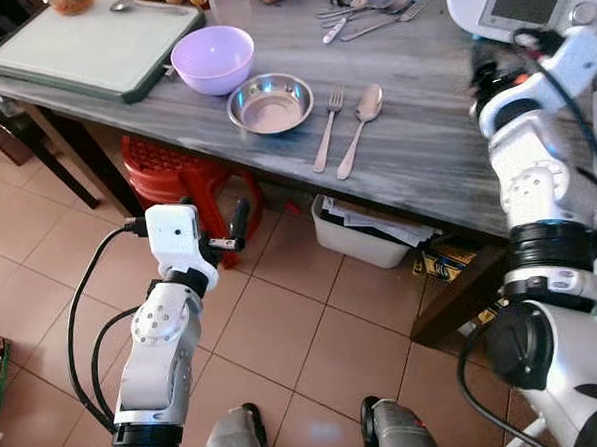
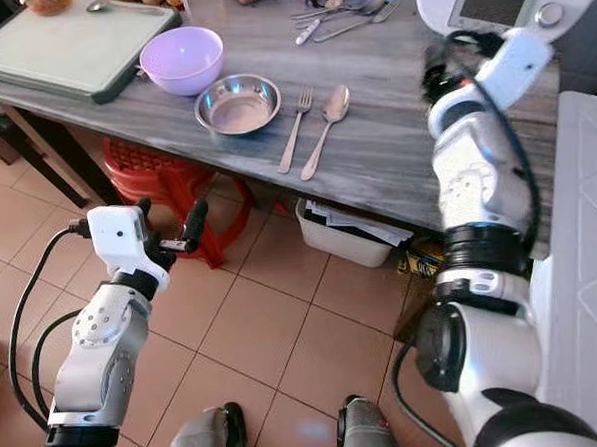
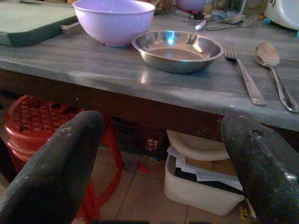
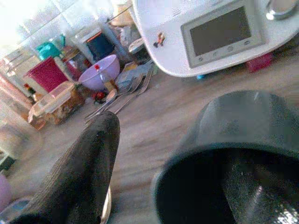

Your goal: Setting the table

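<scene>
While the left gripper (image 1: 219,233) is held just in front of the table (image 1: 446,166) edge, head views show a steel bowl (image 1: 270,103), fork (image 1: 327,130) and spoon (image 1: 360,128) side by side near the front edge, a purple bowl (image 1: 213,60) behind. Left wrist view: fingers (image 3: 56,168) wide apart, empty. Right wrist view: right gripper (image 4: 154,154) over the table beside a white appliance (image 4: 210,32), holding a dark cup (image 4: 229,158).

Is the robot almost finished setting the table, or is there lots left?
Partly done. A metal bowl, fork and spoon already lie side by side near the table's edge. The right claw holds a dark cup over the table. The left claw is held open just in front of the edge. The cup still needs setting down; spare cutlery waits farther back.
</scene>
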Robot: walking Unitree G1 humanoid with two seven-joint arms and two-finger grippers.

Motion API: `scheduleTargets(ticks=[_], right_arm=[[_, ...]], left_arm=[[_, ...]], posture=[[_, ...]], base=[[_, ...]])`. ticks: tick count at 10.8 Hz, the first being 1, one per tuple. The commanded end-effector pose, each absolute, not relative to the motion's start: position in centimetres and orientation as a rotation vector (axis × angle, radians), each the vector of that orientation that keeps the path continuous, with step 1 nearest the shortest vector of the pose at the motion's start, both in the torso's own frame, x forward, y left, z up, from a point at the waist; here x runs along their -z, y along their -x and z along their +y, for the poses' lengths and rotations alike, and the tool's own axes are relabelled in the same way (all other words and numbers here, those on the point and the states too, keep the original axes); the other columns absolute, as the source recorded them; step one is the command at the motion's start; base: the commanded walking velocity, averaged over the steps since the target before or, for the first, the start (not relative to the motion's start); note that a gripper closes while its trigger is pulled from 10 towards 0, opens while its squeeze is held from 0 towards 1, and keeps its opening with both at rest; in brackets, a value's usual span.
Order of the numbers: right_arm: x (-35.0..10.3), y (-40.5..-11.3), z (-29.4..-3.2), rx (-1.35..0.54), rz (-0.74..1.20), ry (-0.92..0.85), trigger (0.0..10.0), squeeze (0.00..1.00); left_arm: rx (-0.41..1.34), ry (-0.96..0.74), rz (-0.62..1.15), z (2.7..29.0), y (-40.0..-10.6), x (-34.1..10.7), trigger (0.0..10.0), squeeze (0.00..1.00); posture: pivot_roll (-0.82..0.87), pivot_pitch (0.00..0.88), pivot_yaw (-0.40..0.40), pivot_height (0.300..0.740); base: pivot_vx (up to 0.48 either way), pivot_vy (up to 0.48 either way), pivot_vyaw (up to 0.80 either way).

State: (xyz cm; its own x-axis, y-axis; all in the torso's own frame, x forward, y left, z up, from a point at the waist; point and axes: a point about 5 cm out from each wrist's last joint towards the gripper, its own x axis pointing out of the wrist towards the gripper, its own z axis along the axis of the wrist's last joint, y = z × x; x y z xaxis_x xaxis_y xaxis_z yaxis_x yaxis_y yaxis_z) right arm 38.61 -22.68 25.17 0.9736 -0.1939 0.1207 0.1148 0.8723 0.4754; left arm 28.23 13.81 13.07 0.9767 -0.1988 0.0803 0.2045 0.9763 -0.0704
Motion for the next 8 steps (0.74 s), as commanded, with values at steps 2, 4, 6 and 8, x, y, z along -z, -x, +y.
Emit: scheduleTargets(ticks=[2, 4, 6, 8], right_arm=[[-25.8, -38.5, -22.5, 0.175, -0.196, -0.482, 10.0, 0.00], [-25.7, -38.0, -21.9, 0.197, -0.210, -0.495, 10.0, 0.00], [-25.8, -37.3, -20.9, 0.209, -0.217, -0.508, 10.0, 0.00], [-25.8, -36.8, -20.1, 0.211, -0.214, -0.537, 10.0, 0.00]], left_arm=[[0.200, 0.069, -0.066, 14.1, -28.3, -12.9, 10.0, 0.00], [0.200, 0.070, -0.070, 14.0, -28.6, -12.9, 10.0, 0.00], [0.204, 0.076, -0.079, 13.7, -29.1, -13.0, 10.0, 0.00], [0.214, 0.087, -0.096, 13.1, -29.8, -13.3, 10.0, 0.00]], posture=[[-0.02, 0.167, 0.073, 0.740], [-0.02, 0.158, 0.072, 0.740], [-0.03, 0.133, 0.067, 0.740], [-0.05, 0.105, 0.064, 0.740]], base=[[0.000, 0.000, 0.00], [0.000, 0.000, 0.00], [0.000, 0.000, 0.00], [0.000, 0.000, 0.00]])
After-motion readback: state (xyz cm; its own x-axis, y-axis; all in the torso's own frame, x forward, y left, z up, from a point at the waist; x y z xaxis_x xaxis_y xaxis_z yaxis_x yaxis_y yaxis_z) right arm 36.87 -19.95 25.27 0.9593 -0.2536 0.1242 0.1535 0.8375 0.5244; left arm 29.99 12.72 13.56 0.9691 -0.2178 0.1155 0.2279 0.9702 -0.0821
